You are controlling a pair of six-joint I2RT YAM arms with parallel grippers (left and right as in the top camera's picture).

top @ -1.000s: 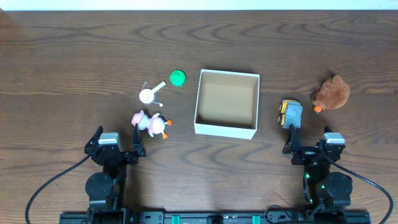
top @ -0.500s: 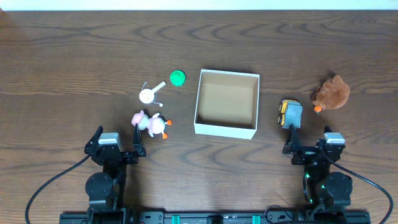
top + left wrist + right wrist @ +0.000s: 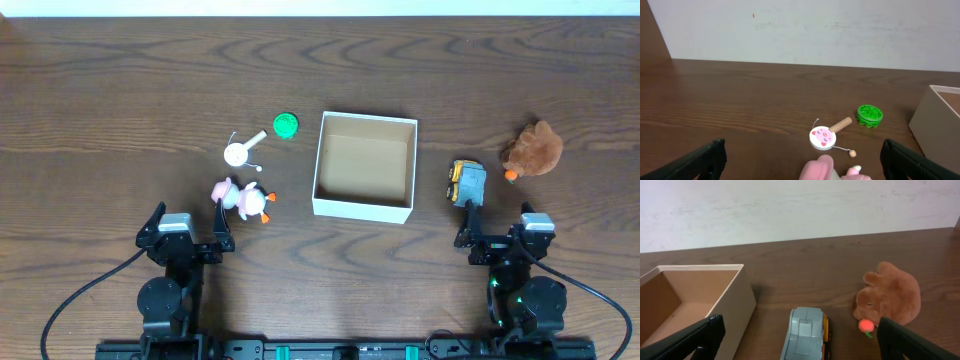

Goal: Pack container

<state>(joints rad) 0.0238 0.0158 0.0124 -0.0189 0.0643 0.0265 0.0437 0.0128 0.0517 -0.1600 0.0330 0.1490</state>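
Note:
The container (image 3: 362,209), a shallow white box with a bare brown inside, sits mid-table with nothing in it. Left of it lie a pink-and-white duck toy (image 3: 243,199), a pig-face paddle drum (image 3: 240,152) and a green ridged cap (image 3: 286,125). On its right are a grey-and-yellow toy truck (image 3: 466,182) and a brown plush (image 3: 533,150). My left gripper (image 3: 189,216) rests open near the front edge, just in front and to the left of the duck toy (image 3: 820,169). My right gripper (image 3: 498,215) is open too, with the truck (image 3: 802,335) straight ahead between its fingers' lines, untouched.
Dark wooden table all round. A pale wall (image 3: 800,30) stands beyond the far edge. In the left wrist view the container's wall (image 3: 940,120) shows at the right. In the right wrist view its corner (image 3: 735,305) shows at the left, with the plush (image 3: 890,297) to the right.

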